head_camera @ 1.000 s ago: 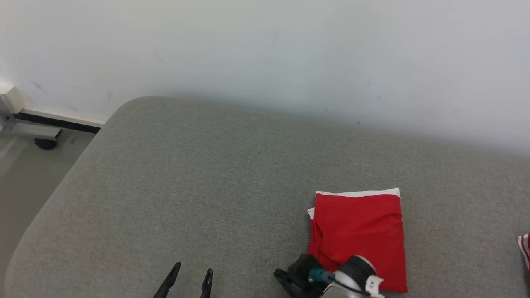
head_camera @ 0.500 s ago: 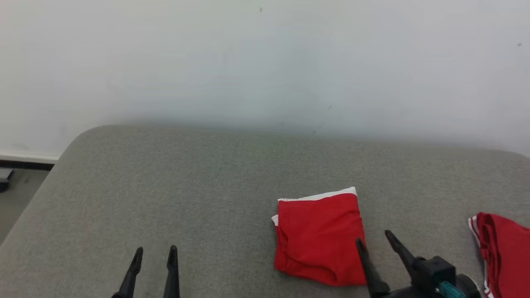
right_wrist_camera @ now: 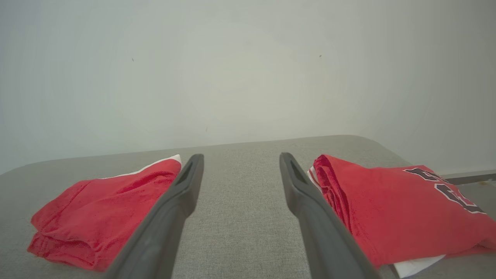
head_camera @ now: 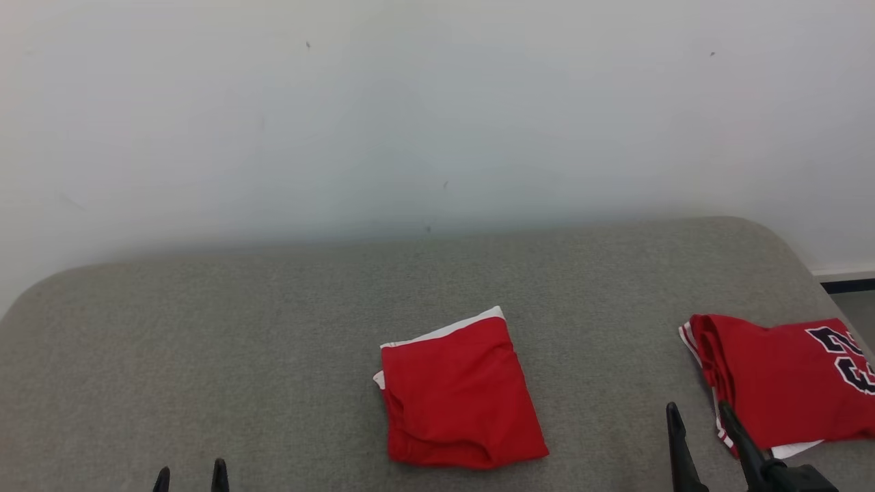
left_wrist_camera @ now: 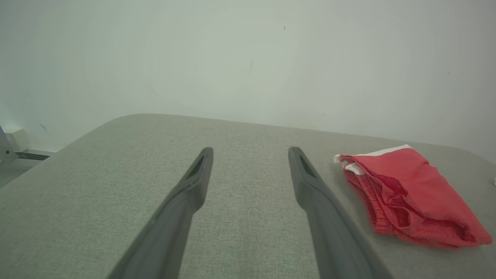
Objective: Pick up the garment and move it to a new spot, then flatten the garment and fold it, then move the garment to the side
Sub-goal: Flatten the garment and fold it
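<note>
While the left gripper [head_camera: 191, 471] and right gripper [head_camera: 699, 411] gape empty, the folded shorts [head_camera: 458, 393] rest flat.
Best draw the right gripper straight back, brushing neither shorts nor jersey [head_camera: 779, 376].

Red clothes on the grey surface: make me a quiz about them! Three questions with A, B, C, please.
1. Where is the lettered jersey? A) left end B) middle C) right end of the grey surface
2. How many red garments lie there? A) two B) one C) four
3. How is the right gripper? A) shut on cloth B) open, empty C) shut, empty
Answers: C, it lies by the right edge; A, the plain folded garment plus the jersey; B, its fingers stand apart, nothing between.
</note>
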